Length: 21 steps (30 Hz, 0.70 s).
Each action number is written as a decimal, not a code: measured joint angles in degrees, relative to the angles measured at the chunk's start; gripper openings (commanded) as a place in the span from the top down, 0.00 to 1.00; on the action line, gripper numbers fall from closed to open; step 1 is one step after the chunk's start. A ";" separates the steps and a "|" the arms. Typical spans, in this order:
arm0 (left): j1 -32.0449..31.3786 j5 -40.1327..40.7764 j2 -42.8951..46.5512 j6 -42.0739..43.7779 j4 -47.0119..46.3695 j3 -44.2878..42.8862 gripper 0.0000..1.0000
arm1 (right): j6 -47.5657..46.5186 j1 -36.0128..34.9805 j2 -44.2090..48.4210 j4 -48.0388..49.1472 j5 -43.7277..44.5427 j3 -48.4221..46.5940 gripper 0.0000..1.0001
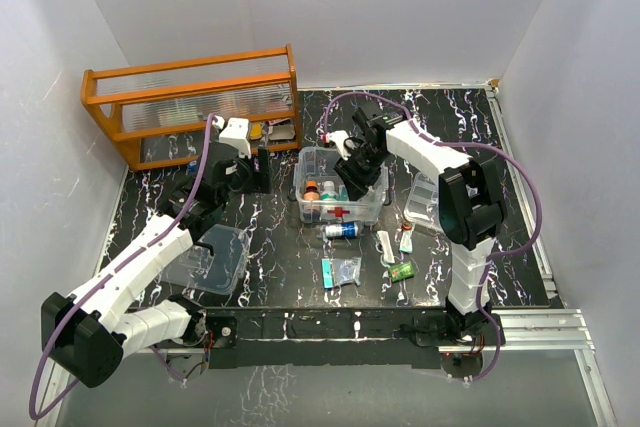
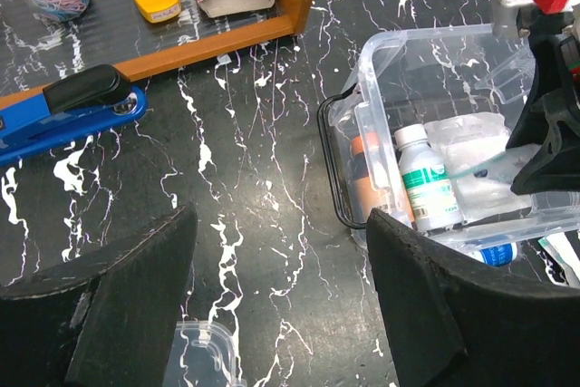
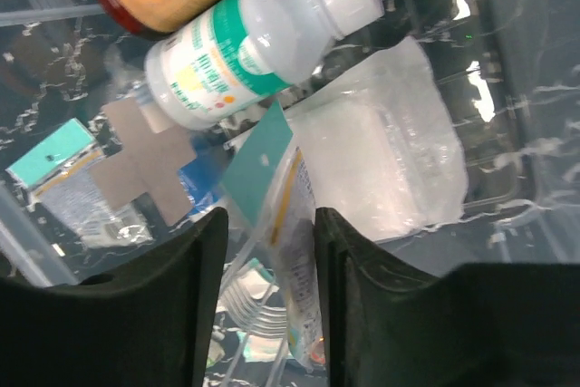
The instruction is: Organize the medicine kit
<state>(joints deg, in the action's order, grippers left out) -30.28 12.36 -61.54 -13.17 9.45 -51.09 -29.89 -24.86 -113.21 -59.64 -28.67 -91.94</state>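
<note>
Right hand [image 1: 352,179] down inside medicine kit [image 1: 318,215]

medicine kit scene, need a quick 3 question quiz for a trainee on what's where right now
1. True or false: the left gripper is shut.
2. Where is the white bottle with the green label? A) in the medicine kit B) in the left gripper C) in the right gripper
3. Which gripper reaches down into the medicine kit?
Key: 1. False, it is open and empty. 2. A. 3. The right gripper.
</note>
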 measured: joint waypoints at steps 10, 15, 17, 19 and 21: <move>0.22 -0.26 0.00 -0.52 -0.02 0.46 0.26 | 4.22 -0.04 0.22 4.85 4.94 0.00 0.45; 0.28 -0.39 0.00 -0.59 -0.04 0.48 0.26 | 7.39 0.02 2.54 9.90 8.31 1.07 0.43; 0.37 -0.50 0.00 -0.61 -0.04 0.48 0.26 | 8.61 0.02 4.28 12.15 9.16 2.40 0.43; 0.50 -0.59 0.00 -0.63 -0.04 0.50 0.26 | 10.01 0.02 6.14 14.49 9.38 3.93 0.44; 0.55 -0.72 0.00 -0.79 -0.04 0.50 0.26 | 11.89 0.02 7.80 17.31 9.81 5.70 0.48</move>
<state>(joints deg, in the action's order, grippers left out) -29.74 11.64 -61.54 -13.96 9.41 -50.59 -18.00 -24.84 -105.41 -42.33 -18.85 -86.24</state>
